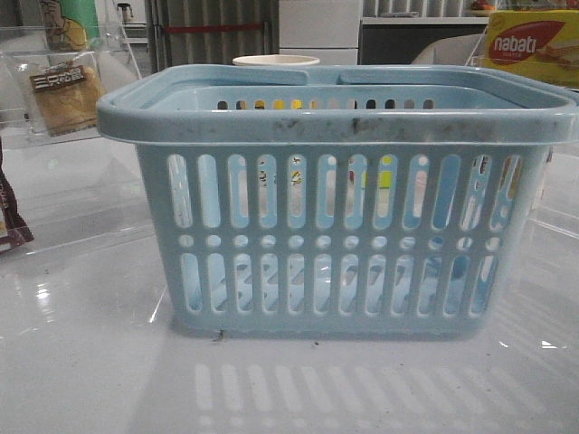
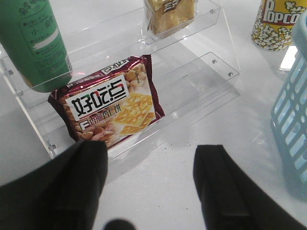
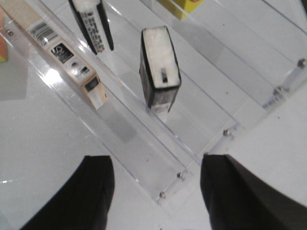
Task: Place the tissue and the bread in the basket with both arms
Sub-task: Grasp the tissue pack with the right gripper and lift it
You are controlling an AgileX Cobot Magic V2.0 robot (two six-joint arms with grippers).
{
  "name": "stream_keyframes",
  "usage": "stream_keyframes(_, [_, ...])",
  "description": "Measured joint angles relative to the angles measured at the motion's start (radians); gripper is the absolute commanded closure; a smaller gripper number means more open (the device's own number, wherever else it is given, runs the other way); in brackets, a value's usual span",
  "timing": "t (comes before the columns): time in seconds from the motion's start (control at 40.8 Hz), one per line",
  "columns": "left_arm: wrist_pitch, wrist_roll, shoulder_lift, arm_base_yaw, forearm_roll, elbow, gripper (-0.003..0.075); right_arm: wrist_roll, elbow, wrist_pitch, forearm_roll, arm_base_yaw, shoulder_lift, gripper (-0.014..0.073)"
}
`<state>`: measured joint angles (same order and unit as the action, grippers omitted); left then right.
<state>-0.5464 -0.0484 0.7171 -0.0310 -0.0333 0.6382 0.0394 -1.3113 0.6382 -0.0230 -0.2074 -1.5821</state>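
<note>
On the clear shelf, upright tissue (image 3: 159, 67); right end effector (image 3: 156, 191) wide open, empty.

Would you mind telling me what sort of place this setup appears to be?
Probably a mock shop in a lab: packaged snacks such as the bread on clear acrylic shelves, plus a shopping basket on a white table.

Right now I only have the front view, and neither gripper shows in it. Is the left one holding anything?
Observer: No. The left gripper is open and empty, over bare table just short of a biscuit packet.
Operator: Where is the bread from there?
Observer: The bread sits on the clear shelf's next step, beyond that packet.
Operator: And the tissue?
Observer: The black tissue pack stands on end on another clear stepped shelf. The right gripper is open and not touching it.
</note>
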Motion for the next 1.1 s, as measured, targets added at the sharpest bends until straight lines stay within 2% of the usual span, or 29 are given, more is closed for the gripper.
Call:
stream_keyframes(0.196, [0.001, 0.000, 0.000, 0.000, 0.000, 0.000, 0.0267, 0.000, -0.125, 0.000, 0.000, 0.000, -0.141, 0.0086])
stream_keyframes(0.441, [0.002, 0.000, 0.000, 0.000, 0.000, 0.000, 0.0267, 0.000, -0.179, -0.031, 0.000, 0.000, -0.251, 0.0088])
stream_keyframes(0.514, [0.002, 0.000, 0.000, 0.000, 0.000, 0.000, 0.0267, 0.000, -0.180, -0.052, 0.000, 0.000, -0.269, 0.0127])
stream_keyframes(0.612, [0.002, 0.000, 0.000, 0.000, 0.000, 0.000, 0.0267, 0.000, -0.180, -0.066, 0.000, 0.000, -0.287, 0.0263])
stream_keyframes(0.71, [0.002, 0.000, 0.000, 0.000, 0.000, 0.000, 0.0267, 0.000, -0.180, -0.072, 0.000, 0.000, -0.290, 0.0347])
stream_keyframes(0.931, [0.004, 0.000, 0.000, 0.000, 0.000, 0.000, 0.0267, 0.000, -0.180, -0.079, 0.000, 0.000, -0.272, 0.0363])
stream_keyframes(1.102, [0.004, 0.000, 0.000, 0.000, 0.000, 0.000, 0.0267, 0.000, -0.180, -0.064, 0.002, 0.000, -0.186, 0.0363])
